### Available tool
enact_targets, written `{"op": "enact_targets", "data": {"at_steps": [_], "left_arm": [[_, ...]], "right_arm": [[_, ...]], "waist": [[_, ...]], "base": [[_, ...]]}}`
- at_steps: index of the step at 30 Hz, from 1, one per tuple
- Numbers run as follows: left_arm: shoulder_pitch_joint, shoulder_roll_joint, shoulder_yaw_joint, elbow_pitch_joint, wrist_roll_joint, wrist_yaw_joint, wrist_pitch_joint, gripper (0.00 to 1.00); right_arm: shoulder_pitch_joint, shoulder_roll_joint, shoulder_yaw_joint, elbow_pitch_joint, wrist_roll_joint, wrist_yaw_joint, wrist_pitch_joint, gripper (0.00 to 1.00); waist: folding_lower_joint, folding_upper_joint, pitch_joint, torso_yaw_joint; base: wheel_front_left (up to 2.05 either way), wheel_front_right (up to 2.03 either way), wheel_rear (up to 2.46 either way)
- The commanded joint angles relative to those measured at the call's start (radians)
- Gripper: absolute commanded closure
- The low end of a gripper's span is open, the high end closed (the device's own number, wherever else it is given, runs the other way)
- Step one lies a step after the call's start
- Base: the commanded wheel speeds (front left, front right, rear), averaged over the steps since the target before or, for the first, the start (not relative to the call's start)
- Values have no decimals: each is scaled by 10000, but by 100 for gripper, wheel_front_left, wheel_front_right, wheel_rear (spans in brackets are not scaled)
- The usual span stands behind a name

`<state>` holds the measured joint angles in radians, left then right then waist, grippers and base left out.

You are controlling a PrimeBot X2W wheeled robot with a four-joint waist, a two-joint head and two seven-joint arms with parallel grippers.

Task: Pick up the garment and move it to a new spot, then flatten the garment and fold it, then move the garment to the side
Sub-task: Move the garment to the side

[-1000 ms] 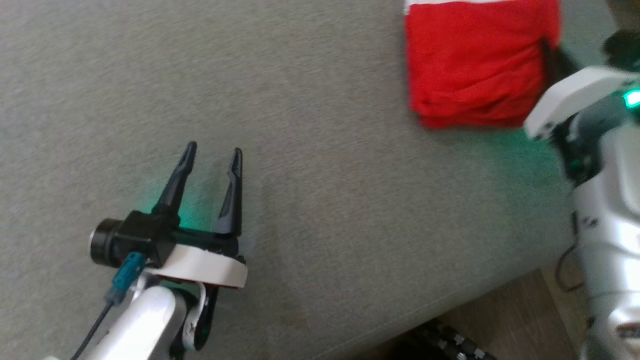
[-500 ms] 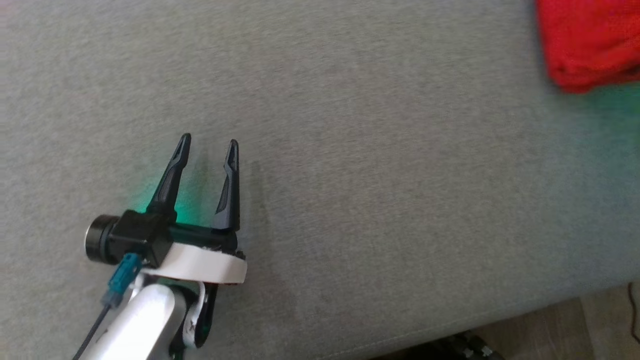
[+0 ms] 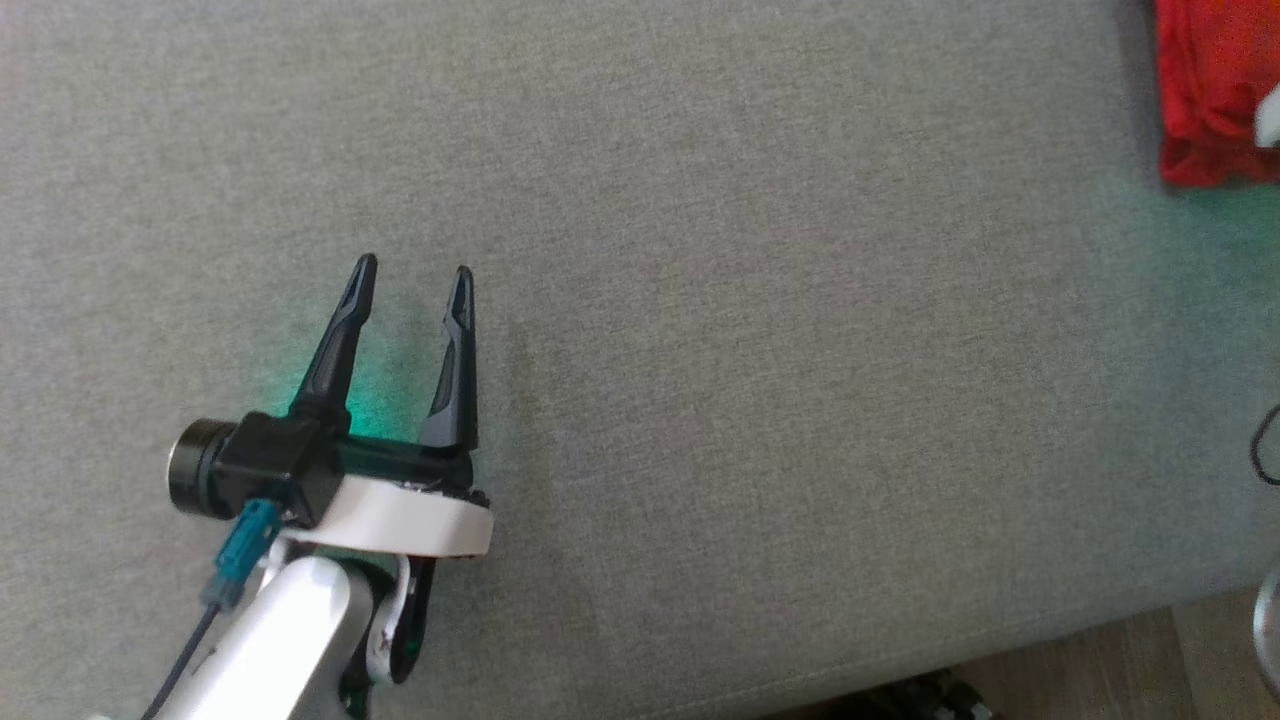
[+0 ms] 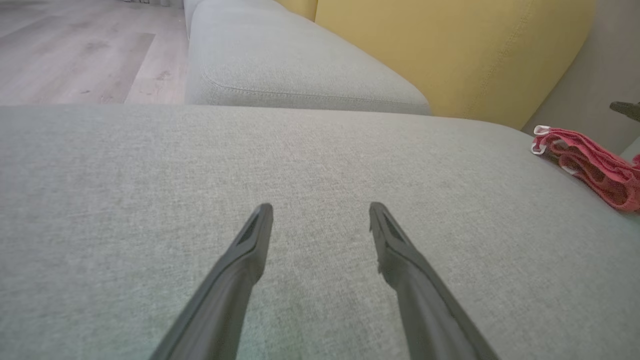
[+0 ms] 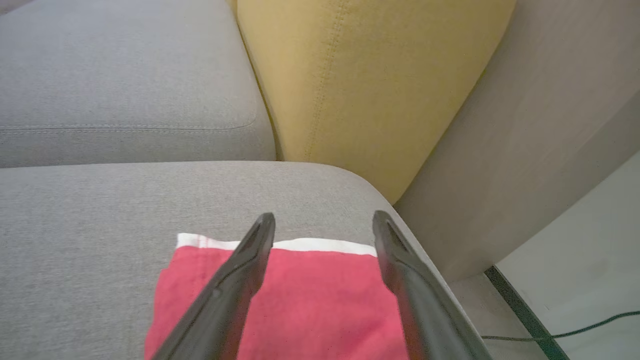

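The left gripper (image 3: 413, 268) stands at the lower left of the head view with its two fingers well apart and nothing between them, over the bare grey sofa seat (image 3: 760, 380). The left wrist view shows the same: the left gripper (image 4: 321, 207) is wide and empty above the cloth of the seat. The right gripper (image 5: 324, 216) is also wide in its own wrist view. It hangs over the red garment (image 5: 320, 300) but grips no part of it. What changes within the last second is mostly the head view itself. The whole picture shifts, so the camera has turned. The garment (image 3: 1200, 100) is now only a cut strip in the upper right corner of the frame, where before it lay more inside. The left gripper keeps almost the same place in the frame. The garment (image 4: 590, 160) looks folded in layers, with a white band at its far edge, and it rests at the end of the seat near the yellow cushion (image 5: 360, 85). Probably the folding is done and the garment already lies at the side, released.
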<state>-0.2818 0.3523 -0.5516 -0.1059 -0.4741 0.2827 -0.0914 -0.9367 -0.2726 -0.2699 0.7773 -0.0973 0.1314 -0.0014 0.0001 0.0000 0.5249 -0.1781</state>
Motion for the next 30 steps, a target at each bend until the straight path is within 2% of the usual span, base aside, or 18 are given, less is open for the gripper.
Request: {"op": "enact_targets", "data": {"at_steps": [1, 7, 12, 18, 19, 26, 30], "left_arm": [[-161, 36, 309, -245, -24, 46, -153, 0], [-94, -120, 546, 119, -289, 58, -568, 0], [160, -270, 894, 649, -667, 76, -1007, 0], [932, -396, 1253, 1297, -1132, 112, -1331, 0], [932, -396, 1253, 1297, -1132, 112, -1331, 0], [1911, -540, 1294, 1827, -1468, 59, -1476, 0], [2338, -601, 1271, 2089, -1596, 33, -1514, 0]], "right_arm": [[-309, -19, 263, -298, 36, -7, -189, 0], [-133, 383, 1008, -642, 275, -7, -533, 0], [776, 666, 1413, -1381, 628, -7, -720, 0], [3087, 1239, 1521, -3006, 879, -7, -602, 0], [3087, 1239, 1521, -3006, 879, -7, -602, 0], [6217, 1998, 2005, -5363, 982, -7, -256, 0], [7676, 2190, 2236, -6320, 1115, -7, -270, 0]], "waist": [[-1, 0, -188, 16], [-1, 0, -1045, 247], [-1, 0, -2153, 696], [-1, 0, -3524, 1373], [-1, 0, -3524, 1373], [-1, 0, -4565, 2101], [-1, 0, -4949, 2343]], "base": [[0, 0, 0], [0, 0, 0], [0, 0, 0], [0, 0, 0], [0, 0, 0], [0, 0, 0], [0, 0, 0]]}}
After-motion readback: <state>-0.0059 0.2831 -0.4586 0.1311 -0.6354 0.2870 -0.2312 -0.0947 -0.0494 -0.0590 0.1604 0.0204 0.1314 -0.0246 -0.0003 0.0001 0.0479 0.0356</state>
